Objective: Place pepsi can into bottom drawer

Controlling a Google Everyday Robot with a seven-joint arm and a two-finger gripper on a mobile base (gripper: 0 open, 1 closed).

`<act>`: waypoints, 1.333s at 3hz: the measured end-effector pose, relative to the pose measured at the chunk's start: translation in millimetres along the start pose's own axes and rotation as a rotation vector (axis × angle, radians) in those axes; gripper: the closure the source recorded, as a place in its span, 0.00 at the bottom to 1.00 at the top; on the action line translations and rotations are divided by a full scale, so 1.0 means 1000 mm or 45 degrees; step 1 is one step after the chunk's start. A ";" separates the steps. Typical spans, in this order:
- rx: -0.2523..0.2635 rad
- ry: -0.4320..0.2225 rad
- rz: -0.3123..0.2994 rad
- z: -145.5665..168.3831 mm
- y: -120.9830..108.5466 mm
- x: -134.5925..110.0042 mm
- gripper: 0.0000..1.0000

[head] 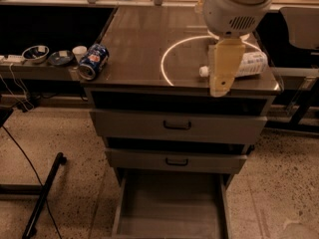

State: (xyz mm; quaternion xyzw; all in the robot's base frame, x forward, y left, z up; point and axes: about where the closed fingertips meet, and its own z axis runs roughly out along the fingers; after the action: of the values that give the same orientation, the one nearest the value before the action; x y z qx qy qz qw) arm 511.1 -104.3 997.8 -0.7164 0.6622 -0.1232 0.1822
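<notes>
Pepsi can point(93, 61) lies on its side at the front left corner of the tabletop point(139, 34), its silver end facing the front edge and its blue body angled back toward the right. It sits right by the left edge, with nothing touching it.

The robot's arm comes in from the top right, a bulky white housing looming over the back right of the tabletop. Below it hangs the cream-coloured claw point(220, 89), pointing down at a slant over the front right part of the surface, well apart from the can. From where I stand I cannot tell whether the claw is clenched or released, and I see nothing in its grasp.

Just behind the claw a clear plastic water bottle point(250, 63) lies on its side, its white cap point(203, 71) pointing left. A thin bright ring point(164, 63) marks the middle of the tabletop, and the bottle crosses its right side.

Under the tabletop are two drawer fronts with black handles, the upper point(177, 125) above the middle one point(177, 162). The bottom drawer point(169, 208) is pulled out toward me, its plain grey tray showing.

On a low shelf to the left stand two small bowls point(35, 53) and a white cup point(79, 51). A black stand leg point(45, 193) lies on the speckled floor.
</notes>
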 end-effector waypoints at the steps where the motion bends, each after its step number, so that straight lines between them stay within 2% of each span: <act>1: 0.038 0.019 -0.070 -0.002 -0.005 -0.007 0.00; 2: 0.073 0.070 -0.287 0.031 -0.029 -0.055 0.00; 3: 0.130 0.125 -0.645 0.089 -0.056 -0.138 0.00; 4: 0.195 0.193 -0.699 0.087 -0.071 -0.145 0.00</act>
State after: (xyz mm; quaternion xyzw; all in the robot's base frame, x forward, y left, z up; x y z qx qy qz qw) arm 598.6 52.6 958.7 -0.8417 0.4440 -0.2707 0.1455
